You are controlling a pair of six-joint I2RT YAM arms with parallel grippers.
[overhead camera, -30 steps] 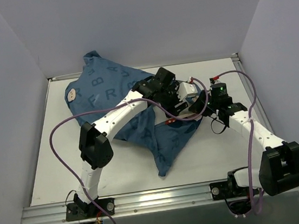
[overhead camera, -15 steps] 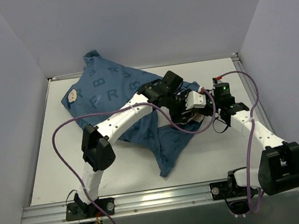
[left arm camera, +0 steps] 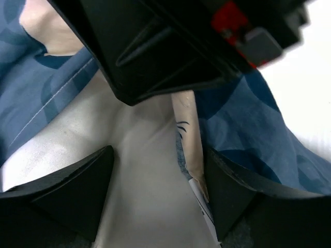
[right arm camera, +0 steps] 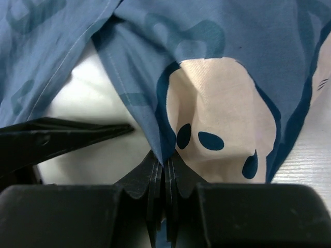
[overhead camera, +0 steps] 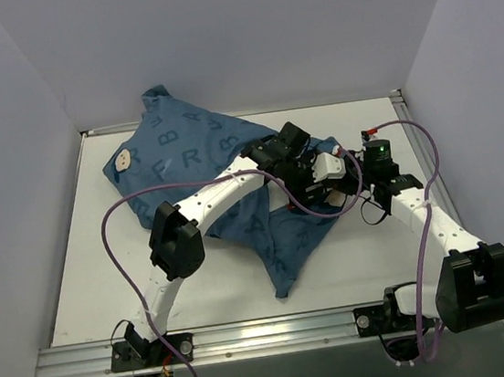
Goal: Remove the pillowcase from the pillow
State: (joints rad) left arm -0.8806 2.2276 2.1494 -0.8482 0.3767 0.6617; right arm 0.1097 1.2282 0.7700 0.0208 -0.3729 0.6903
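Right now I've got the right gripper [right arm camera: 164,164] clamped shut on a fold of the pillowcase [right arm camera: 248,41], right at the hem of the open end, with the mouse face print [right arm camera: 222,119] just past its fingertips. The left gripper [left arm camera: 158,165] has its jaws spread wide, and the bare white pillow [left arm camera: 145,206] sits right between and under them, with the blue hem off to either side. As I read it, the step is getting hold of the pillow itself so the two can be pulled apart. I'd push the left fingers down into the white stuffing and close on pillow only, because catching the hem with it means I just drag the whole bundle. There's a folded edge of the printed cover by one fingertip, and I wouldn't trust that as a grip. The right needs to stay tight. On pose, the left arm is stretched long across the table [overhead camera: 90,291], forearm over the fabric, wrist tipped down into the opening. The right arm reaches forward and low, its gripper nosed in almost touching the left one. Most of the cover sprawls off to the left of both grippers, with a loose tail trailing back toward the bases.
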